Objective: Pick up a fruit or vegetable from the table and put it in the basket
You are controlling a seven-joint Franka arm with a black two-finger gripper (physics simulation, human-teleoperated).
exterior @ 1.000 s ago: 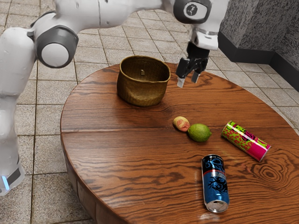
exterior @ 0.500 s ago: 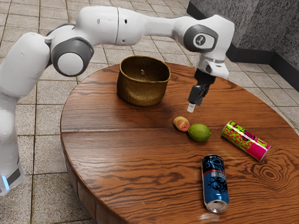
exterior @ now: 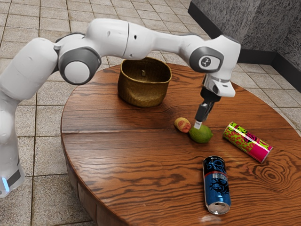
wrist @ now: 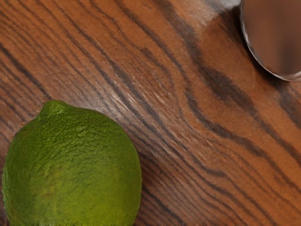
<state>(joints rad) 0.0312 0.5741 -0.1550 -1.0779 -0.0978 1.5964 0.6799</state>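
The tiled floor (exterior: pixel 44 202) stretches out under everything, and past it, on the far side toward the exterior view's right, I see a speckled grey wall (exterior: pixel 256 23). On the floor stands the round wooden table (exterior: pixel 122 165), its top streaked with dark grain. The white arm (exterior: pixel 110 37) comes in from the exterior view's left, arches over the table's far side and bends down at its wrist. Beneath its span, on the far part of the table, sits the woven brown basket (exterior: pixel 141 92), upright and open at the top. The black gripper (exterior: pixel 198 125) points down, its tip right at the lime's upper side; from where I stand I can't tell whether it is open or closed. The blue and black can (exterior: pixel 217 181) lies on its side at the near side, its silver end toward me. The pink and green can (exterior: pixel 247 141) also lies on its side, slanting, to the exterior view's right of the lime. The lime (exterior: pixel 202 135) itself rests on the table, outside the basket and nearer me than it. Smallest is the yellow and reddish fruit (exterior: pixel 182 125), on the table just beside the lime, toward the exterior view's left.
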